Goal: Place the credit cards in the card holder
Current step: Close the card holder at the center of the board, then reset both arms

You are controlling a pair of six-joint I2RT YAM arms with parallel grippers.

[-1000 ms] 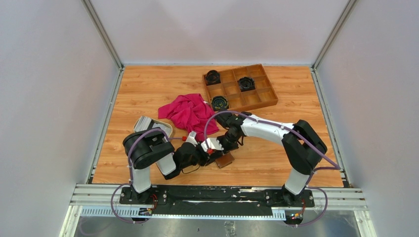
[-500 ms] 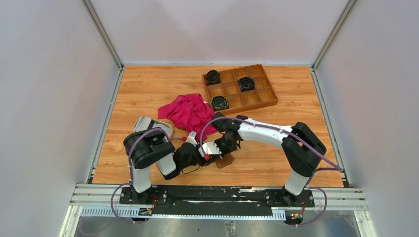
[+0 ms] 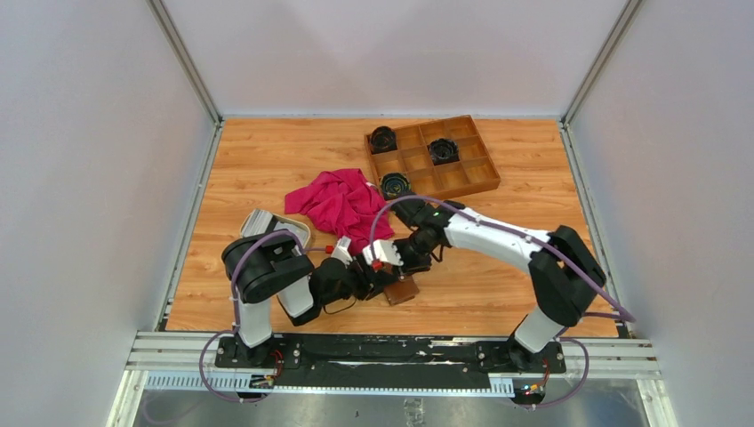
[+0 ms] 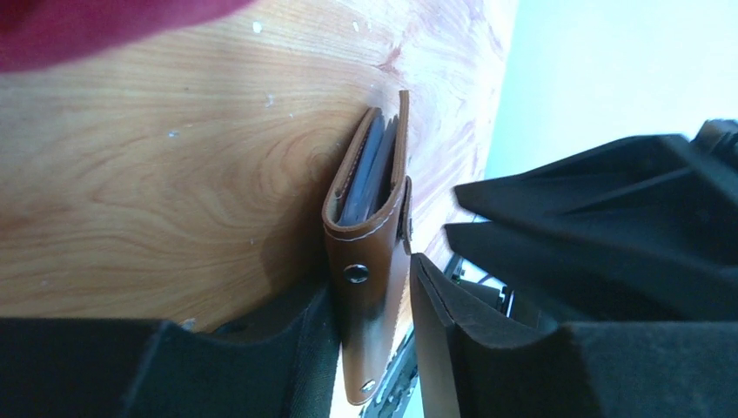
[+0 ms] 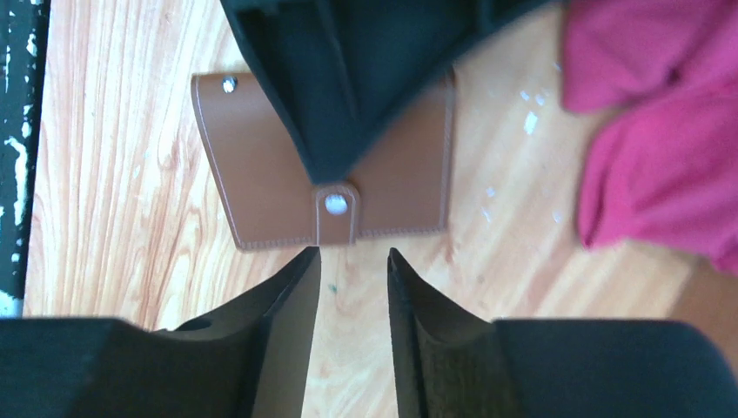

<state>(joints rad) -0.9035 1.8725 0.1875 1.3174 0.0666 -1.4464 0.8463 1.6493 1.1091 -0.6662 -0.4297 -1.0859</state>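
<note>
One card holder [image 4: 370, 252], just in front of the one red cloth [image 3: 342, 203], is being let go by the left gripper [image 4: 372, 283]. The right gripper [image 5: 352, 254], narrowly parted and empty, hovers at its snap tab [image 5: 335, 207]. One small tray lies left of the cloth.

The light is bright and even, from above; on the worktop [image 3: 267, 160] only soft shadows lie under the arms [image 3: 498, 236]. The top view is sharp. In the wrist views the left claw [image 4: 370, 296] and the right claw [image 5: 352, 261] look dark and blurred at the near edge.
</note>
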